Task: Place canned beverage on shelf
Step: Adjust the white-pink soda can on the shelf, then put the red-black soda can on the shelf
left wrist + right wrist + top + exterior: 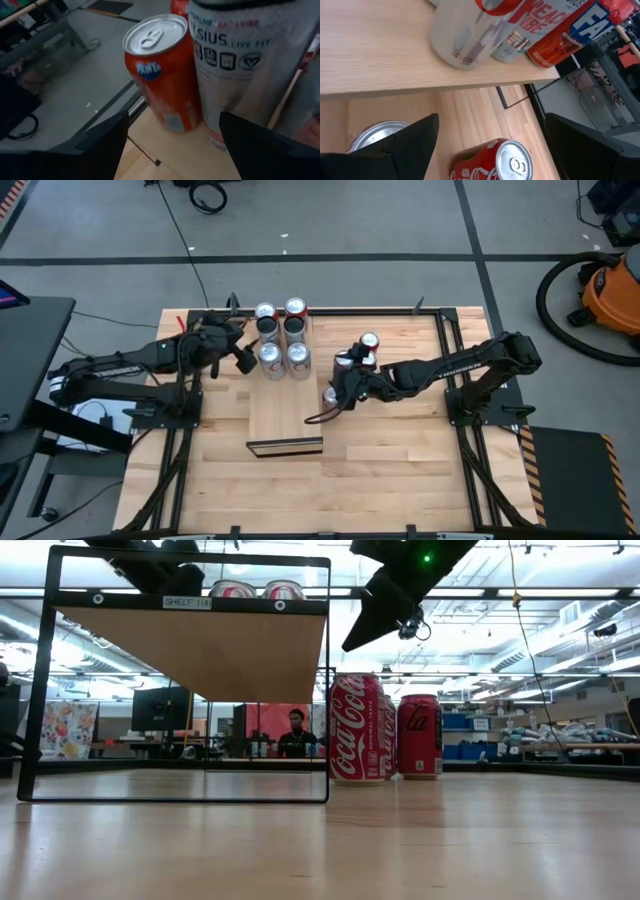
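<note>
We read this setting as a robotics lab or workshop: a slatted wooden table [380,470] in a black metal frame stands on a grey concrete floor [330,220] marked with dark tape lines, cables trailing across it and an orange shop vacuum [612,292] parked alongside; beyond the table lies an open hall with strip lighting, monitors [160,708], cluttered workbenches and a seated person [296,736]

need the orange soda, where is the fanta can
In the high view the Fanta can stands among six cans at the shelf's far end, by the left gripper.
</note>
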Controlling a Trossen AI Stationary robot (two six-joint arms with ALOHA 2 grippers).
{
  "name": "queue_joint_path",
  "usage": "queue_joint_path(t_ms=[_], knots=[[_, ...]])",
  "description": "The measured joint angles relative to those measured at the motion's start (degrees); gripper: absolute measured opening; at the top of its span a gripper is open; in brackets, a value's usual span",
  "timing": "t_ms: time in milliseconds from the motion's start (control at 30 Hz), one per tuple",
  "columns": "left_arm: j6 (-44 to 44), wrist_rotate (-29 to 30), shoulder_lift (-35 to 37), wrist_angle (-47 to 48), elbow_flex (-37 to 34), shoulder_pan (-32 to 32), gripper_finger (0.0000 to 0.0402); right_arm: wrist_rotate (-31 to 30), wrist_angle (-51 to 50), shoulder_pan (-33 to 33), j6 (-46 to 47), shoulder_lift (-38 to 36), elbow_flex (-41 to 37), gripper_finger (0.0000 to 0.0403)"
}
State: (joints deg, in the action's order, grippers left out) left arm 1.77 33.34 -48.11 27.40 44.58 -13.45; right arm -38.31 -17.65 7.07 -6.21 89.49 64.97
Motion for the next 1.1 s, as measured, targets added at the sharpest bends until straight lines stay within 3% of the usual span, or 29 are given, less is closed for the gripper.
queue_joint_path(t_ms=[200,433,567,833,967,1100], knots=[[-0.03,0.27,-0.19,1.42,-0.02,0.0,0.0322,0.5,-0.63,0.33,0.48,-1.92,0.0,0.0373],[0.33,1.03,1.16,8.05,0.4,0.36,0.0322,12.58,-2.95,1.11,5.12,-4.5,-1.89,0.0373],[1.5,0.28,2.55,11.35,1.62,1.67,0.0322,10.12,-3.07,2.67,7.63,-4.44,-4.61,0.0373],[6.56,-12.55,4.42,15.68,4.25,6.12,0.0322,8.39,-2.02,5.38,11.52,-4.44,-7.06,0.0373],[9.14,-19.08,4.54,16.04,4.03,9.94,0.0322,8.17,4.33,6.59,11.71,-4.47,-11.03,0.0373],[12.19,-19.9,4.54,17.26,3.74,14.94,0.0322,7.17,15.42,6.84,13.89,-4.44,-17.39,0.0373]])
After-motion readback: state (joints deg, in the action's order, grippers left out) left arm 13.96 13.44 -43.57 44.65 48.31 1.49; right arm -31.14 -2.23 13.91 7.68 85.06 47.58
